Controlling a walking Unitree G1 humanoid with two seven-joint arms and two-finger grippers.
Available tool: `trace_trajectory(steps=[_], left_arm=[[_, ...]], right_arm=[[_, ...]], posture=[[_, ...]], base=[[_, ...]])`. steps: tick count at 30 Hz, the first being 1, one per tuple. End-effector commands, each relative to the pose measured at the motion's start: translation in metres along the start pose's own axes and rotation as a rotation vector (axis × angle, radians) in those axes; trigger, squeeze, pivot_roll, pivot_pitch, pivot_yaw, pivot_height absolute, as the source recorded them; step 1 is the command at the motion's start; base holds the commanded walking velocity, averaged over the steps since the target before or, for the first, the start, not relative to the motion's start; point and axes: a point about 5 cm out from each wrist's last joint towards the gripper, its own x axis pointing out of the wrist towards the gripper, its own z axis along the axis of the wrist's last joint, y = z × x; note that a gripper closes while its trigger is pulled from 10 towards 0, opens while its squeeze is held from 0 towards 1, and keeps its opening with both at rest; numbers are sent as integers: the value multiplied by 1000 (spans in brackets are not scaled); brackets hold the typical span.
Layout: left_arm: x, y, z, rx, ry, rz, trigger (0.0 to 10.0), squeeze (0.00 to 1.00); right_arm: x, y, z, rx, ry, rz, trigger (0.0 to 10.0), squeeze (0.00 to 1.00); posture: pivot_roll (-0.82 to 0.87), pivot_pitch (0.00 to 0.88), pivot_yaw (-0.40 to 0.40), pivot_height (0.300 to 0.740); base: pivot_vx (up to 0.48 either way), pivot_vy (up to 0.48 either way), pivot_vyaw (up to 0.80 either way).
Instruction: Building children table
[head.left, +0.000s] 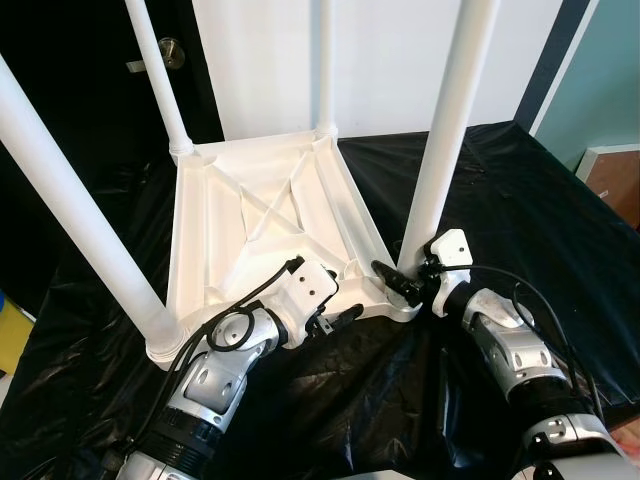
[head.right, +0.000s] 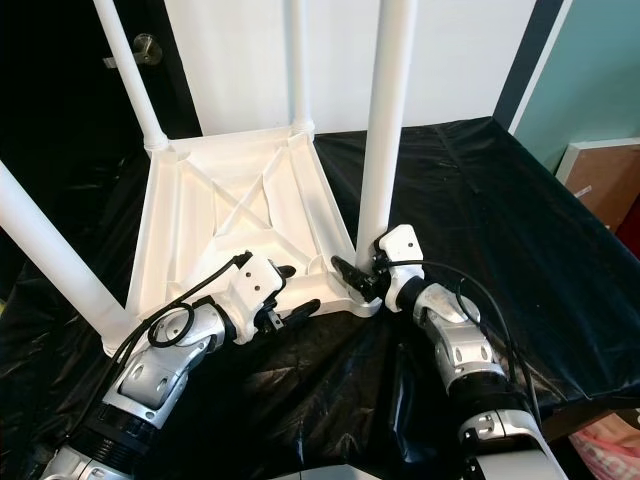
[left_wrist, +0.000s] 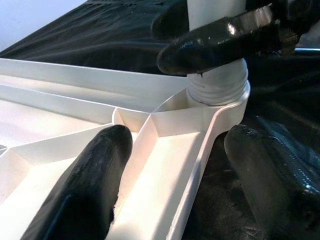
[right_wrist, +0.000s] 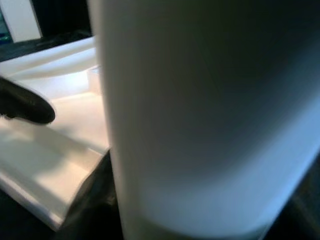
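A white children's table (head.left: 260, 215) lies upside down on a black plastic sheet (head.left: 500, 180), all its legs pointing up. My left gripper (head.right: 292, 293) is open and straddles the near rim: one finger (left_wrist: 95, 175) rests inside the ribbed underside, the other finger (left_wrist: 270, 175) hangs outside over the sheet. The near right leg (head.left: 450, 130) stands in its corner socket (left_wrist: 217, 85). My right gripper (head.left: 400, 280) is open around that leg's base, just above the socket. Up close in the right wrist view, the leg (right_wrist: 210, 115) blocks most of that gripper.
Other legs rise at the near left (head.left: 70, 190), far left (head.left: 160, 80) and far right (head.left: 325, 65). A dark door with a round knob (head.left: 170, 52) stands behind, beside a white wall. A brown box (head.left: 615, 180) sits beyond the sheet's right edge.
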Motion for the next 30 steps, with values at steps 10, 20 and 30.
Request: trace_trajectory(steps=[10,20,30], left_arm=[[-5,-2,-3,-4,9,10,10000,0],[-6,-7,-6,-7,21,-11,10000,0],[-11,-2,-10,-2,45,11,10000,0]], right_arm=[[-4,3,-10,9,55,80,10000,0],[-6,25,-25,100,64,-99,10000,0],[-4,38,-33,221,108,-523,10000,0]], posture=[[10,0,-13,740],[2,0,-4,740],[6,0,-5,740]], base=[[0,0,0],[0,0,0],[0,0,0]])
